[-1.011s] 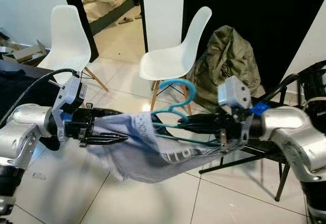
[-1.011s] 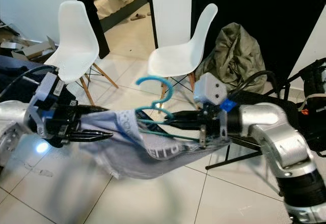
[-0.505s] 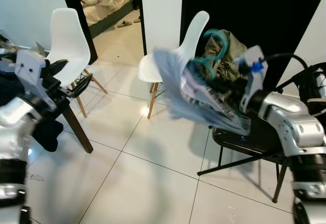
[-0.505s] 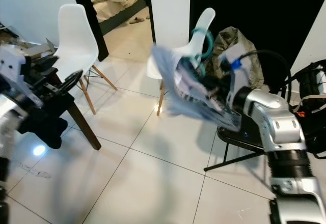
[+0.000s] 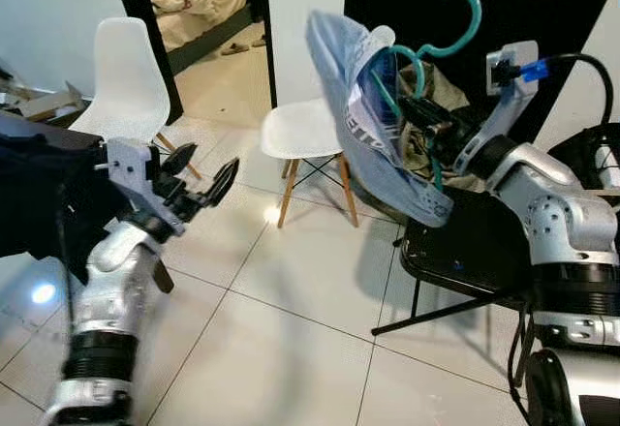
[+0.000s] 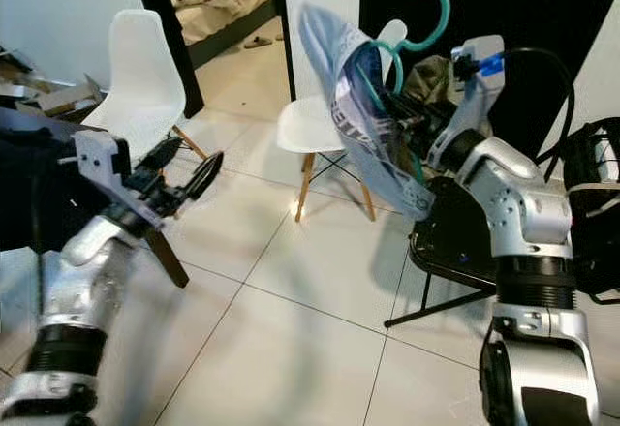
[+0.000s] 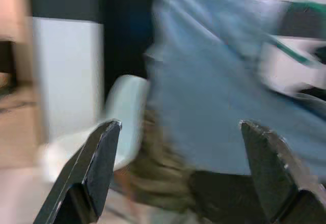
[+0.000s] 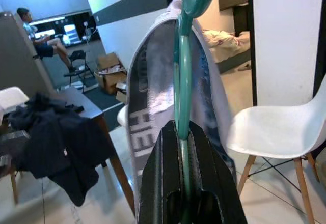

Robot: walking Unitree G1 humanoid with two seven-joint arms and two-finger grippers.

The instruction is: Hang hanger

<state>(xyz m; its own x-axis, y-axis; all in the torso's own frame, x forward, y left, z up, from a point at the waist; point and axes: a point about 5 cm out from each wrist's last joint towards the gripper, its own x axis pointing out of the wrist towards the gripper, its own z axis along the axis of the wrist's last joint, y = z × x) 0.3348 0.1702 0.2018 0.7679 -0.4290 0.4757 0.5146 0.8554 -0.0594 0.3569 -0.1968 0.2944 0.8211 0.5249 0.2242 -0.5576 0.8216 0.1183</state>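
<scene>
A teal plastic hanger (image 5: 455, 21) carries a pale blue-grey shirt (image 5: 373, 126) with dark lettering. My right gripper (image 5: 418, 116) is shut on the hanger's shoulder, near the hook, and holds it high, hook uppermost, in front of the black door. In the right wrist view the hanger (image 8: 183, 71) rises straight out of the shut gripper (image 8: 182, 132), and the shirt (image 8: 147, 112) drapes over it. My left gripper (image 5: 208, 169) is open and holds nothing, low at the left and well apart from the shirt. The left wrist view is blurred, with the open gripper (image 7: 181, 126) facing the shirt (image 7: 214, 107).
Two white chairs (image 5: 121, 68) (image 5: 300, 126) stand on the tiled floor. A black folding chair (image 5: 475, 252) is below the hanger, with an olive bag behind it. A dark table with dark clothing (image 5: 39, 184) is at my left. A person (image 8: 35, 35) sits far off.
The right arm has raised the hanger and shirt higher and tilted the hook to the right. The left arm has swung toward the middle, still open. The camera has shifted slightly.
</scene>
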